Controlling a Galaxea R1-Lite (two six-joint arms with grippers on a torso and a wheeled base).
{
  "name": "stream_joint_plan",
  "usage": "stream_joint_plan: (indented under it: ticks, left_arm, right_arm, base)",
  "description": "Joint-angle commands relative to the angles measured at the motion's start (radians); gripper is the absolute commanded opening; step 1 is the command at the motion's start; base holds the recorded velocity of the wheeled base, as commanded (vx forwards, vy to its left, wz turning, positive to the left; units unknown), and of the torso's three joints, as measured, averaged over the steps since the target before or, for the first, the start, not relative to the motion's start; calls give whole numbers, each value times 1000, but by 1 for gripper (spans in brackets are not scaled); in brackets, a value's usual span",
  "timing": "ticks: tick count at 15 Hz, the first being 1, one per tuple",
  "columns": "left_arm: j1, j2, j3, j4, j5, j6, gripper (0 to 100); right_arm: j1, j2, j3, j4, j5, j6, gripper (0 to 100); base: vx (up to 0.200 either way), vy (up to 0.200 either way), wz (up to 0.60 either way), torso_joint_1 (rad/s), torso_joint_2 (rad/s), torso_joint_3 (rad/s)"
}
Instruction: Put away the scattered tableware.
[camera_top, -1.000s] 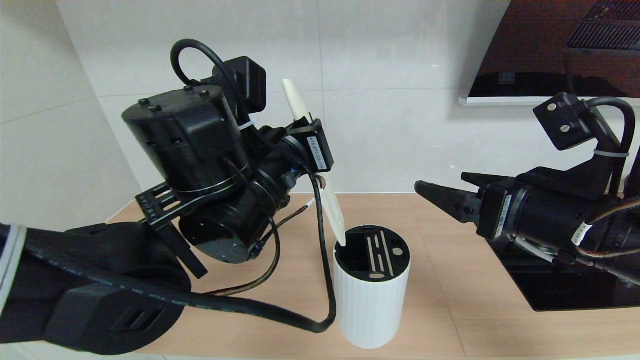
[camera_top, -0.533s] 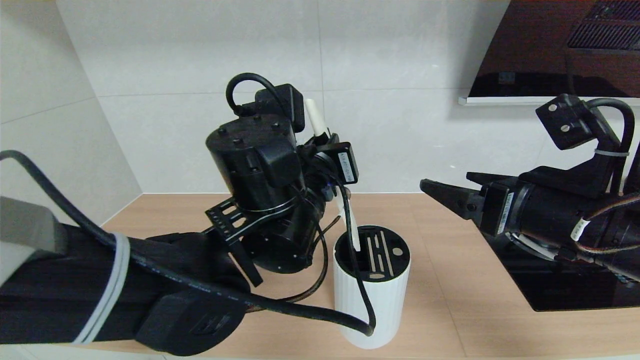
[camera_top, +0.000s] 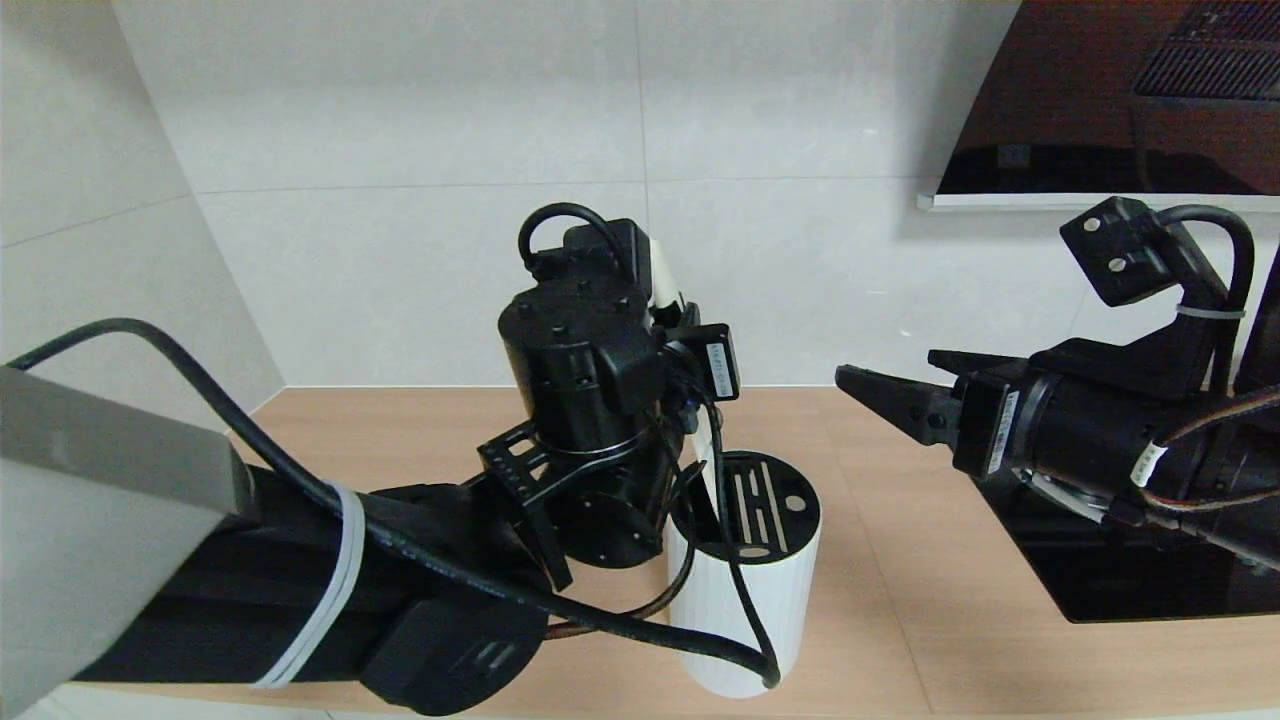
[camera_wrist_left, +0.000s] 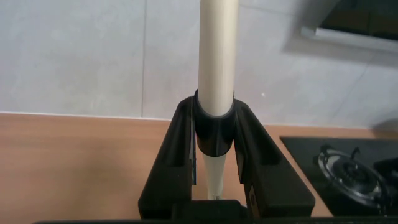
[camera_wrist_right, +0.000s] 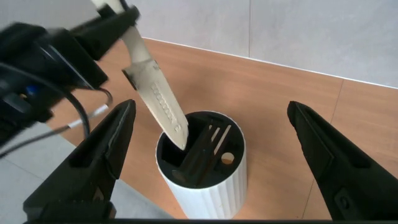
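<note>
Knife (camera_wrist_right: 155, 90) tip sits inside the white holder (camera_wrist_right: 211, 196).

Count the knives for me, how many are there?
1. The left gripper holds the knife, its blade tip in the white holder's opening. Others could hide inside.

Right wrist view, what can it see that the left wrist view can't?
The right wrist view shows the knife, its toothed blade dipping into the white holder, framed by the right gripper with open fingers. The left wrist view shows instead the knife's cream handle clamped between the fingers of the left gripper, plus a stove burner. Both show the knife, the wooden counter and the tiled wall.
</note>
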Motion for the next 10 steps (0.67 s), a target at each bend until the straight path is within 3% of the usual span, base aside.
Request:
stream_joint_plan:
  ticks: [1,10]
  left_arm:
    - [-14,29,1,-5,10,-1,0]
    - [-34,80,21,-9,13,-1,0]
  right_arm:
    - [0,7,0,-1,0,0,100]
    - [0,15,4,-1,0,0,100]
  base:
    - [0,0,0,0,0,0]
    - [0,0,0,0,0,0]
